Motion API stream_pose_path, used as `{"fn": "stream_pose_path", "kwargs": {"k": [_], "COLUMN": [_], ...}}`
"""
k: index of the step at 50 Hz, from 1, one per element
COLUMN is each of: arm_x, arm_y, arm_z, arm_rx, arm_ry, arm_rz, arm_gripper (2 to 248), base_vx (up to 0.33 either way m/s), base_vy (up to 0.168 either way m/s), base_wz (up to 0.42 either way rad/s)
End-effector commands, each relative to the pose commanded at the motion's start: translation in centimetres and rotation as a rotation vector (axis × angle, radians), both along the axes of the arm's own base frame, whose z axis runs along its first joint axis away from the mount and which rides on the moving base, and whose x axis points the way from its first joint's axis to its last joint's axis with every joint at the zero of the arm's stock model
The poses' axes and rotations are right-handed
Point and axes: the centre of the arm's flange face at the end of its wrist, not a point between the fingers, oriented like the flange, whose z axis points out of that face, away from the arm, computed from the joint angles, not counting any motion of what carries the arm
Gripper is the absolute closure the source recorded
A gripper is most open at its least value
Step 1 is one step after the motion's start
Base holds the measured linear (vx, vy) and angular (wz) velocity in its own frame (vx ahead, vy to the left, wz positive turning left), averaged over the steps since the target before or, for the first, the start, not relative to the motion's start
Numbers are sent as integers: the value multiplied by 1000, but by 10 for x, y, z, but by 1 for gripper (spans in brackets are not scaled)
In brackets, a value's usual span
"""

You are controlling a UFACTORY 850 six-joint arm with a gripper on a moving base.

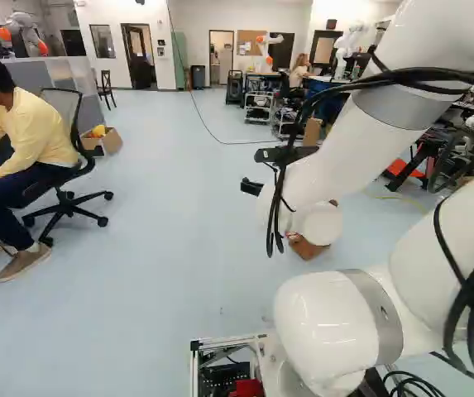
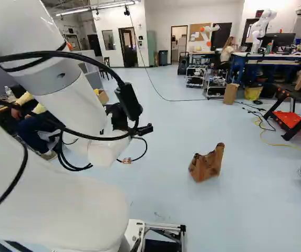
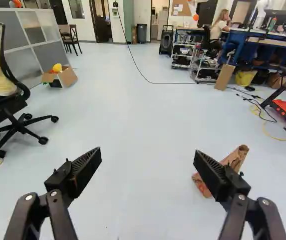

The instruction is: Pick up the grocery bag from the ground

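- Picking up the brown paper bag (image 2: 208, 164) is all left to do: it sits on the floor (image 2: 161, 126), ahead of the arm (image 2: 76, 107).
- The jaws are wide open and hold nothing.
- They need to go down to the bag, close on it and lift.
- Counting: one bag, one arm, two fingers (image 3: 87, 167), one open cardboard box (image 3: 68, 76).
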Motion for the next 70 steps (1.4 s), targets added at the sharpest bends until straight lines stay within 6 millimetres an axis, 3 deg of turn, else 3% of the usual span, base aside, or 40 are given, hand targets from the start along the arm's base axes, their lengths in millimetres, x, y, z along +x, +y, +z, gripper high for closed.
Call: {"fn": "stream_pose_path", "kwargs": {"k": [50, 70], "arm_x": [0, 0], "arm_y": [0, 0], "arm_z": [0, 0], "arm_rx": [0, 0], "arm_ry": [0, 0], "arm_rz": [0, 0], "arm_gripper": [3, 3], "base_vx": [1, 121], "base_vy": [-2, -17], "base_wz": [-3, -9]}}
